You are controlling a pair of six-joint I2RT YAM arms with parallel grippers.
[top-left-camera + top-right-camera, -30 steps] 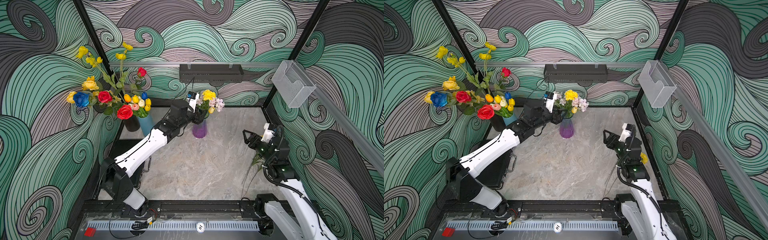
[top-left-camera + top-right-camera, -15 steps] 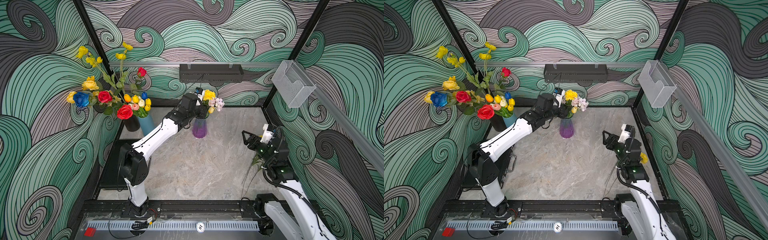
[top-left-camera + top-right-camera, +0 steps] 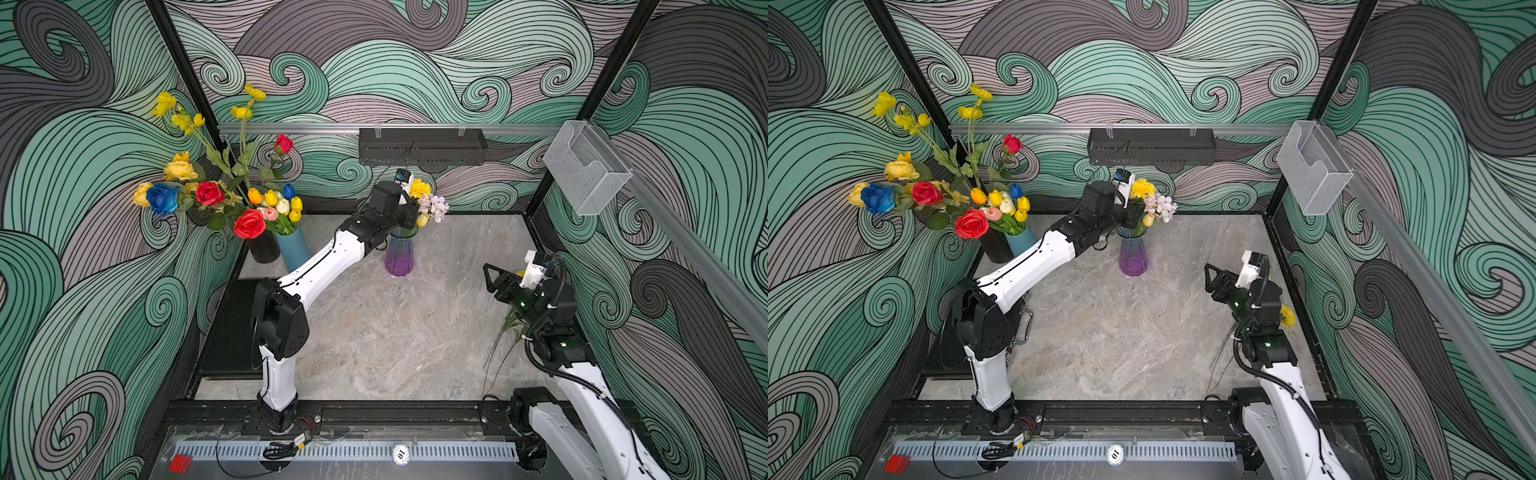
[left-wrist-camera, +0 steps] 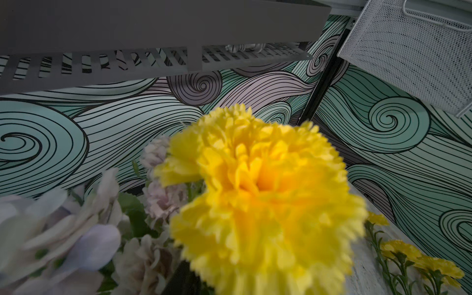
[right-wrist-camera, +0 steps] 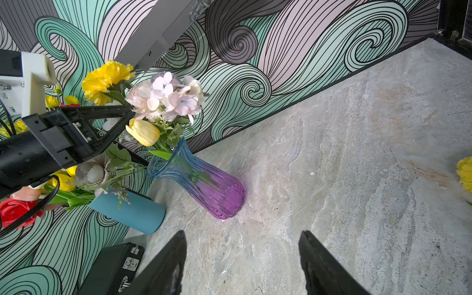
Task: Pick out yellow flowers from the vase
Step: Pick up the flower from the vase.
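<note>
Partly hidden amid blooms (image 5: 163, 94): left jaws.

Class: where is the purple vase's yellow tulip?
At the back centre in both top views, the tulip sits under the pale blooms, beside the left gripper.

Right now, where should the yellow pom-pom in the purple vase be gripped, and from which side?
I'd take the green stem just under the yellow pom-pom, left claw coming from the side of the blue vase. The head is soft and ruffled, and pale blooms crowd its other side.
</note>
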